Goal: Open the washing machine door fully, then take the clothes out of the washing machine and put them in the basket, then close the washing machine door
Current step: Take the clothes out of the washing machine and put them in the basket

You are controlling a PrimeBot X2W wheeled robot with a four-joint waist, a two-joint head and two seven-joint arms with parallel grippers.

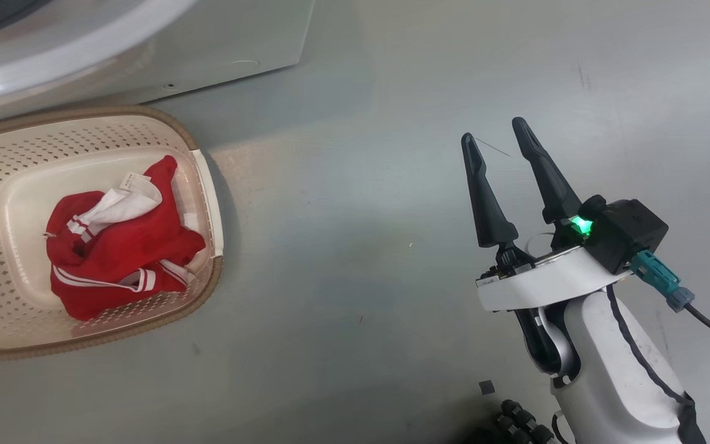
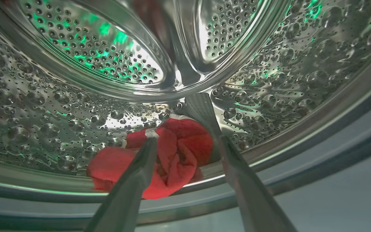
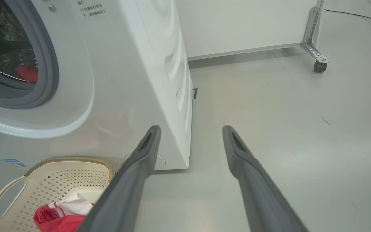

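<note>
My left gripper (image 2: 174, 119) is open inside the washing machine's steel drum (image 2: 43, 129), its fingers to either side of red clothes (image 2: 179, 154) lying at the drum's bottom front. The left fingertip touches the fabric. More red clothes (image 1: 121, 246) with white trim lie in the cream basket (image 1: 207, 185) on the floor before the white washing machine (image 1: 145, 49). My right gripper (image 1: 493, 131) hovers open and holds nothing over bare floor, right of the basket. The washing machine door is out of view.
The right wrist view shows the washing machine's (image 3: 124, 80) right side, the basket (image 3: 76, 161) below its front, a white wall panel on a castor leg (image 3: 316, 61) behind, and a cable (image 3: 366, 19) on the grey floor.
</note>
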